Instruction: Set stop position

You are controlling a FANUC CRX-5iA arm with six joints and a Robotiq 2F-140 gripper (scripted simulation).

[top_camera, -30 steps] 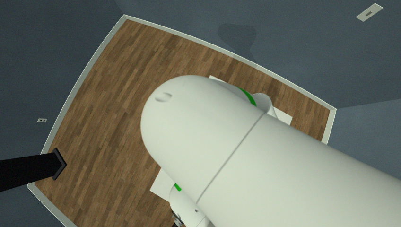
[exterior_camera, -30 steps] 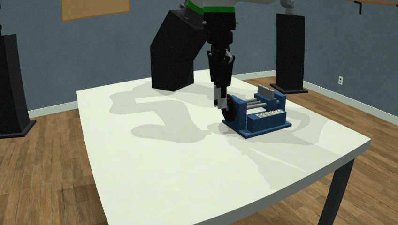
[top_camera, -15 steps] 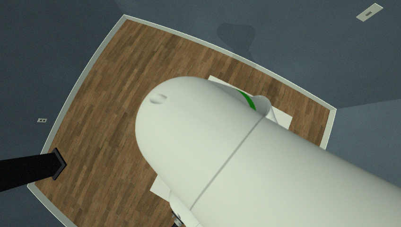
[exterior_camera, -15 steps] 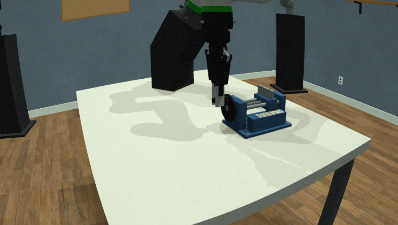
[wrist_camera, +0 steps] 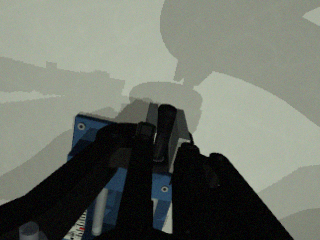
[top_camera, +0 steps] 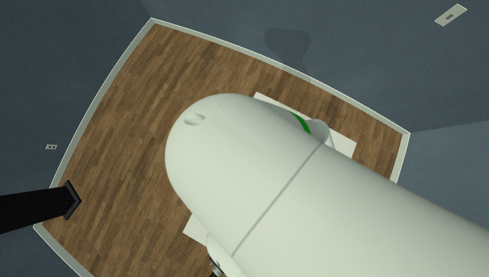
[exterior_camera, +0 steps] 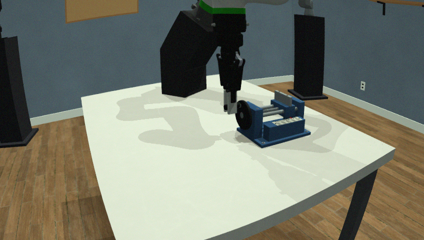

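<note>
Handwheel (wrist_camera: 166, 127) rim hidden within hand (wrist_camera: 162, 150)
</note>
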